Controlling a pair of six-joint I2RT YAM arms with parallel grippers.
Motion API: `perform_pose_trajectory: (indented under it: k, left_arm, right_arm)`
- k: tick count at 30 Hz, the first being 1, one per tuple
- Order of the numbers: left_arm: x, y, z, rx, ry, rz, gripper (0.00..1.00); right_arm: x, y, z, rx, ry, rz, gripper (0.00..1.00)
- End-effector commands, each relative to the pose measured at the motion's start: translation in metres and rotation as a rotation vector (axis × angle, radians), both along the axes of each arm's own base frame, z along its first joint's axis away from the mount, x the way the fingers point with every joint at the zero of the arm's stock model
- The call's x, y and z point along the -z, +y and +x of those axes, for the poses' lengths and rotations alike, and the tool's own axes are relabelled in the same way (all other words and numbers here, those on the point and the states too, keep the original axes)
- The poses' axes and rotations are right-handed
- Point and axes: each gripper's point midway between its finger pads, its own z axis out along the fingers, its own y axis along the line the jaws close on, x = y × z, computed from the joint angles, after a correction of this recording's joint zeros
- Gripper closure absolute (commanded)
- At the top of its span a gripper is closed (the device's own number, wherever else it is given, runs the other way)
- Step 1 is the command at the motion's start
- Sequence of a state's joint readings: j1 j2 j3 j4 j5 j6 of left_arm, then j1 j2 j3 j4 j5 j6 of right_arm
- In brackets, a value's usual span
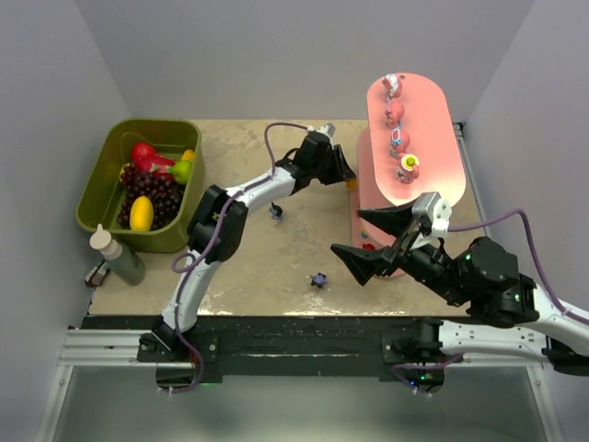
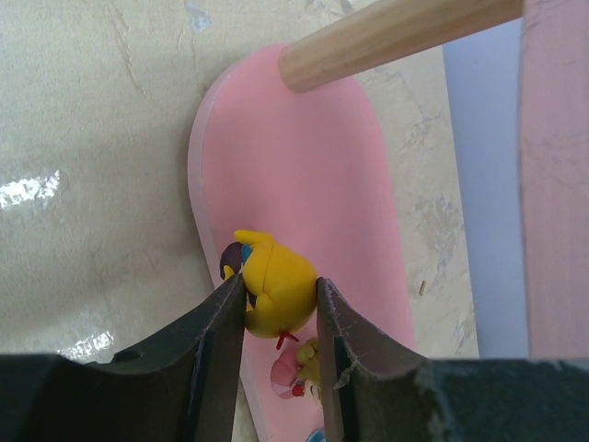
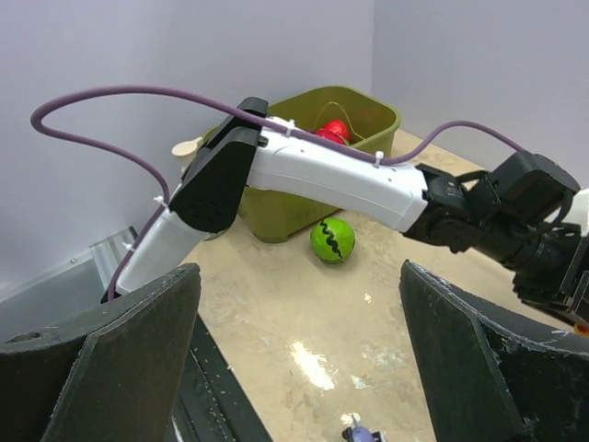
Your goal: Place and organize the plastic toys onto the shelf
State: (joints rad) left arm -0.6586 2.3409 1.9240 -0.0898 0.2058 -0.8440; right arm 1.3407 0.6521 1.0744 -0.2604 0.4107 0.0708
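1. Left claw (image 2: 281, 293): jaws clamped on yellow toy (image 2: 274, 276), held over rounded end of lowest board (image 2: 313, 166) of pink shelf (image 1: 428, 110), near tan post (image 2: 386, 37).
2. Second toy (image 2: 302, 366), pink and yellow, on same board, just under the fingers.
3. Right claw (image 1: 350, 232): jaws wide apart, nothing held, in front of shelf.
4. Top board: row of four toys (image 1: 398, 140), mostly pink.
5. Table (image 1: 304, 166): dark toy (image 1: 318, 279) near front edge; another dark toy (image 1: 275, 212) beside left arm.
6. Green bin (image 1: 103, 189), far left, holding fruit (image 1: 152, 193).
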Motion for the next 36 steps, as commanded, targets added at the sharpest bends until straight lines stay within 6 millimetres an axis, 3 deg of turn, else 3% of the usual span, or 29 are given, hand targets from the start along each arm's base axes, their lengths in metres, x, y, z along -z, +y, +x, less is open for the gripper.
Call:
perform_pose_trajectory:
  k: [1, 13, 27, 36]
  left_arm:
    - [-0.012, -0.014, -0.002, 0.025, -0.048, 0.007, 1.0]
    - [-0.012, -0.03, -0.006, -0.026, -0.09, 0.038, 1.0]
    - [0.001, -0.031, -0.001, -0.065, -0.092, 0.1, 1.0]
    - [0.002, -0.035, -0.001, -0.054, -0.099, 0.108, 0.89]
  right_arm:
    - [-0.01, -0.005, 0.003, 0.028, -0.016, 0.046, 0.08]
    - [-0.007, -0.01, 0.004, 0.036, -0.012, 0.05, 0.08]
    - [-0.003, -0.016, 0.005, 0.054, -0.013, 0.049, 0.07]
    - [0.0, -0.017, 0.006, 0.061, -0.012, 0.045, 0.07]
